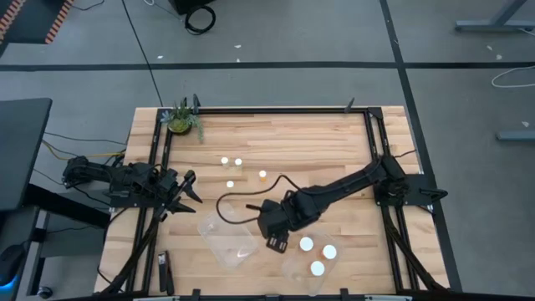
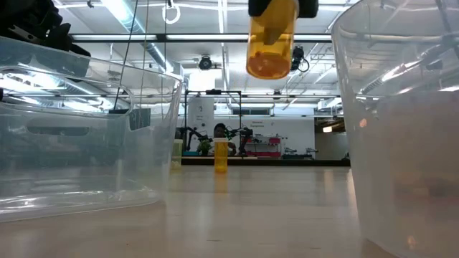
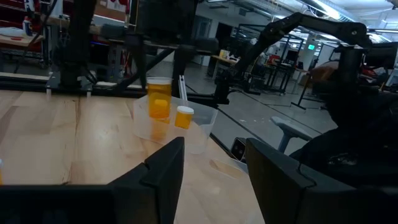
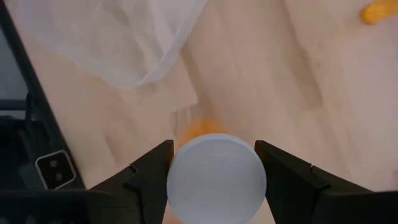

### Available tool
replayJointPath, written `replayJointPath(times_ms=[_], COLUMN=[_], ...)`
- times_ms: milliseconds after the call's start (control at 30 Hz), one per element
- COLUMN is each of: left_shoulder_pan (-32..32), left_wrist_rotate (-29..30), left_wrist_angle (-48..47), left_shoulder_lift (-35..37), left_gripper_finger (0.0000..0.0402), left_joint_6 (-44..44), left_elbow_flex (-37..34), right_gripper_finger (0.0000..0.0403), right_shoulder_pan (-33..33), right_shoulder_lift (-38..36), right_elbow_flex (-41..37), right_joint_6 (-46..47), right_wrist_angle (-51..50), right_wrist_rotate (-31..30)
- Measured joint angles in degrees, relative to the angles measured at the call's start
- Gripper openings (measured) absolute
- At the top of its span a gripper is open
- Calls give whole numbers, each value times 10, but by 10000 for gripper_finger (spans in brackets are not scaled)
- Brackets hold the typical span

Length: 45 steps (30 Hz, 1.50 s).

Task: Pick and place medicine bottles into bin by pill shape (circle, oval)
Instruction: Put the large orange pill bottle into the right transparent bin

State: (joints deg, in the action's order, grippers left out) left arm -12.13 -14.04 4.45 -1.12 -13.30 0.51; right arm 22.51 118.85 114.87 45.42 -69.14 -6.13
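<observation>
Clamped between the right gripper's (image 4: 214, 177) two dark fingers is a bottle (image 4: 216, 182) with a white cap, held above bare wood between two clear tubs (image 1: 227, 236); no label is readable. Three bottles (image 1: 318, 255) stand in the right-hand tub, four more (image 1: 237, 163) near the potted plant (image 1: 182, 119). At the table's left edge, the left gripper (image 1: 185, 195) hangs part open, holding nothing.

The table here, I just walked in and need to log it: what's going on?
The right gripper holds a white-capped amber medicine bottle in the air between the two clear tubs. The right-hand tub already has three bottles in it. Four more bottles stand loose farther up the wooden table. The left gripper waits empty and open at the table's left edge.
</observation>
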Motion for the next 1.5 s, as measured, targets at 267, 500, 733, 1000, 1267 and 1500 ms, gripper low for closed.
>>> replayJointPath(times_ms=[267,500,733,1000,1267,1500], left_shoulder_pan=[0,0,0,0,0,0], left_wrist_rotate=[0,0,0,0,0,0], left_wrist_angle=[0,0,0,0,0,0], left_shoulder_lift=[0,0,0,0,0,0], left_gripper_finger=[179,178,180,177,180,178], left_joint_6=[0,0,0,0,0,0], left_elbow_flex=[0,0,0,0,0,0], right_gripper_finger=[225,225,225,225,225,225], right_shoulder_pan=[40,64,93,118,125,135], right_shoulder_lift=[0,0,0,1,1,1], right_elbow_flex=[0,0,0,-19,-61,-80], right_joint_6=[45,83,145,206,234,258], right_wrist_angle=[1,8,8,23,56,67], right_wrist_rotate=[0,-11,-11,-13,-5,-2])
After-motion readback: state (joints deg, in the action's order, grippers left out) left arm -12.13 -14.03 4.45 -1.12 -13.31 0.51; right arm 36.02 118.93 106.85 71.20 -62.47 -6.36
